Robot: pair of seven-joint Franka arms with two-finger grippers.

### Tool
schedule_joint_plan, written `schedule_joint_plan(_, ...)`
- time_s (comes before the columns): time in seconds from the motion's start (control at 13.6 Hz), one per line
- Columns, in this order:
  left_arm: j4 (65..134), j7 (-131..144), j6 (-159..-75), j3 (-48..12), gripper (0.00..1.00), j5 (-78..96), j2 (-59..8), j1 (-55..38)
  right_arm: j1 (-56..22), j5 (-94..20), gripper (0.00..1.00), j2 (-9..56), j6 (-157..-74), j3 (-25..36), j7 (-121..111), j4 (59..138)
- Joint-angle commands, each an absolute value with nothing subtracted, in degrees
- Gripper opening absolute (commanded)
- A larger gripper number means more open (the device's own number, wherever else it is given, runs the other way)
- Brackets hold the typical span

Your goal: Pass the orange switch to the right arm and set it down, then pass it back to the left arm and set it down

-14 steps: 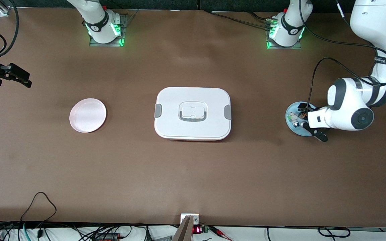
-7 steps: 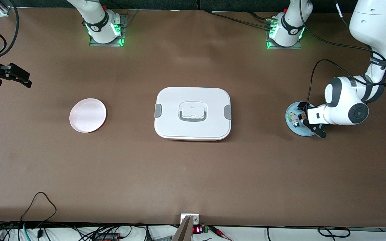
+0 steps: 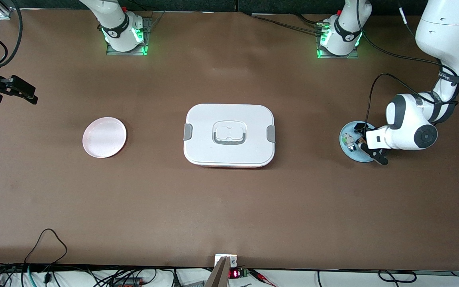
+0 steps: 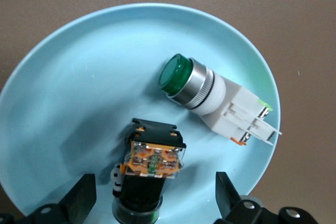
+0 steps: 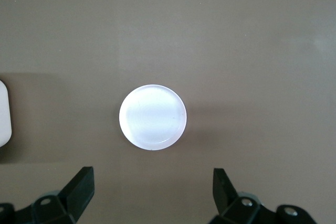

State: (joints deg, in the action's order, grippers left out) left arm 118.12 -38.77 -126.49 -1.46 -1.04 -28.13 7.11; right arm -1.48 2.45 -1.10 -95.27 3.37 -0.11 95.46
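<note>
The orange switch (image 4: pixel 152 169), a small black block with an orange end, lies on a light blue plate (image 4: pixel 68 93) toward the left arm's end of the table. My left gripper (image 4: pixel 152 203) is open low over this plate, one finger on each side of the switch, neither touching it. In the front view the gripper (image 3: pixel 367 142) covers most of the switch (image 3: pixel 360 140). The white box (image 3: pixel 229 134) stands mid-table. My right gripper (image 3: pixel 29 92) waits open and empty in the air at the right arm's end; its wrist view shows its fingers (image 5: pixel 79 187) wide apart.
A green-and-white button component (image 4: pixel 210 100) lies on the blue plate (image 3: pixel 347 129) beside the switch. A pink plate (image 3: pixel 104 137) sits empty toward the right arm's end, also in the right wrist view (image 5: pixel 152 117). Cables hang along the table's near edge.
My left arm's wrist has shifted a little and the open gripper has settled closer over the switch on the blue plate. The right arm has not moved.
</note>
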Motion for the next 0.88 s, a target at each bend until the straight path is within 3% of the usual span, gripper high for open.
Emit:
schedule_joint_plan(0.0,117.4,-38.1,-125.9,-1.6,1.0,0.1,-27.9,8.2,-1.1,1.8,1.0,-1.1,-94.7,3.3,-0.8,95.2)
schedule_joint_plan(0.29,115.8,-27.8,-123.0,-1.8,1.0,4.4,-25.8,9.7,-1.1,1.8,1.0,-1.1,-94.7,3.3,-0.9,95.2)
schedule_joint_plan(0.59,101.7,-22.9,-107.6,-1.4,1.0,0.7,-26.3,9.6,-1.1,1.7,1.0,-1.1,-94.7,3.3,-0.2,95.2)
schedule_joint_plan(0.81,100.4,-17.9,-107.0,-1.2,1.0,-1.8,-26.4,9.9,-1.5,2.2,1.0,-1.0,-94.7,3.3,-0.6,95.2)
